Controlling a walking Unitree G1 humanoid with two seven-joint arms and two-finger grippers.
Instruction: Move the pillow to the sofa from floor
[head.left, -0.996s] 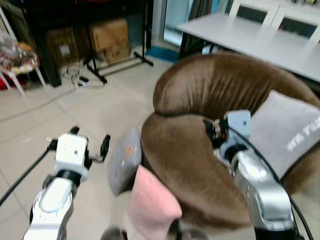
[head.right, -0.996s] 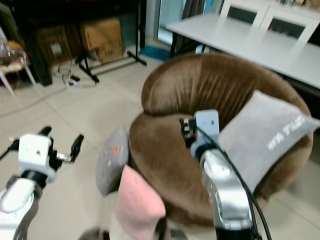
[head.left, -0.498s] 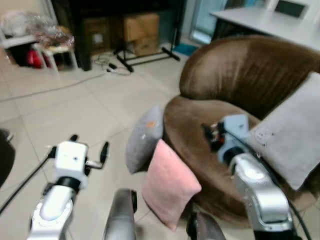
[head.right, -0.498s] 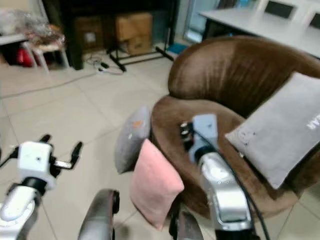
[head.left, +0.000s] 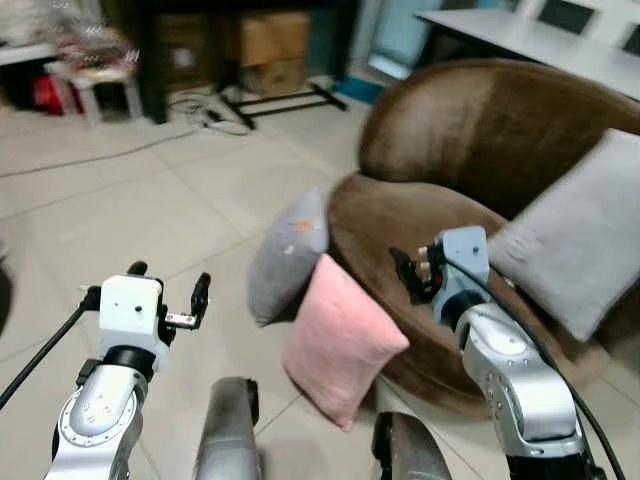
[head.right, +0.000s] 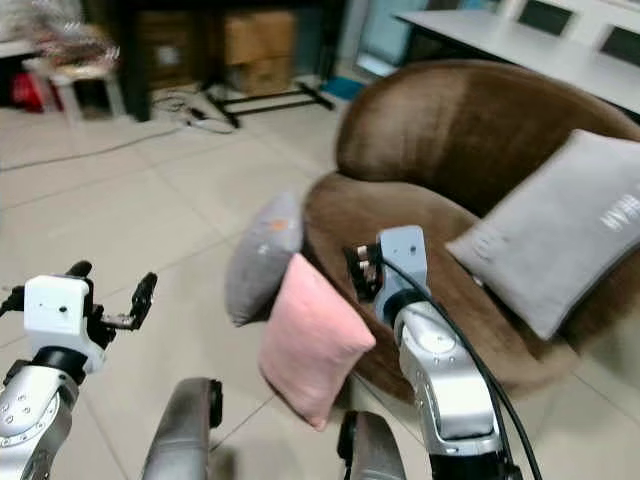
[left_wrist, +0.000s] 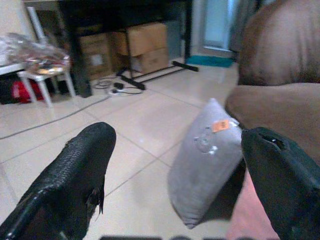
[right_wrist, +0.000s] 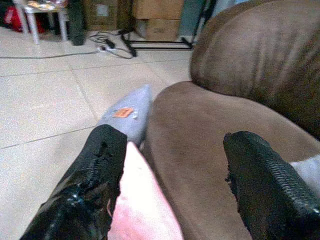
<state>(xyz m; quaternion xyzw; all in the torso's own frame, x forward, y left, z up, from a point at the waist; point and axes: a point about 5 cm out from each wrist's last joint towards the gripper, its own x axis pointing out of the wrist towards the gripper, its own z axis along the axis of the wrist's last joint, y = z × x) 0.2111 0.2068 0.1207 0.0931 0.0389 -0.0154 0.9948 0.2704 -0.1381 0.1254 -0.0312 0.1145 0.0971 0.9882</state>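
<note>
**Operator:** Reporting gripper status first, please.

**Technician:** Left gripper (head.left: 167, 292): raised over bare tiled floor (head.left: 120, 210), fingers spread wide, nothing between them. In the left wrist view both black fingers (left_wrist: 75, 180) frame a grey floor pillow (left_wrist: 207, 165), which lies ahead of them and apart from them. Right gripper (head.left: 408, 272): raised over the seat edge of the brown sofa (head.left: 470, 150), fingers likewise parted and empty. In the right wrist view, one finger (right_wrist: 90, 185) overlaps the pink pillow (right_wrist: 142, 205); contact cannot be confirmed.

**Operator:** Location of the task items?

**Technician:** From the left eye view centre, the pink pillow (head.left: 340, 340) sits at about 6 o'clock, standing on the floor, tilted, leaning on the sofa's front. The grey floor pillow (head.left: 288, 255), bearing a small orange tag, stands just behind it at roughly 9 o'clock of the sofa seat, also leaning on the sofa's edge. The two pillows are touching or very nearly so.

**Operator:** Anything on the sofa itself?

**Technician:** One larger grey cushion (head.left: 580, 240), at 3 o'clock, propped against the backrest.

**Operator:** Surroundings?

**Technician:** At 12 o'clock, cardboard boxes (head.left: 265, 45) and a black stand (head.left: 280, 98) with cables. At 1 o'clock, a white table (head.left: 540, 35). At 11 o'clock, a small white stool (head.left: 95, 85).
</note>
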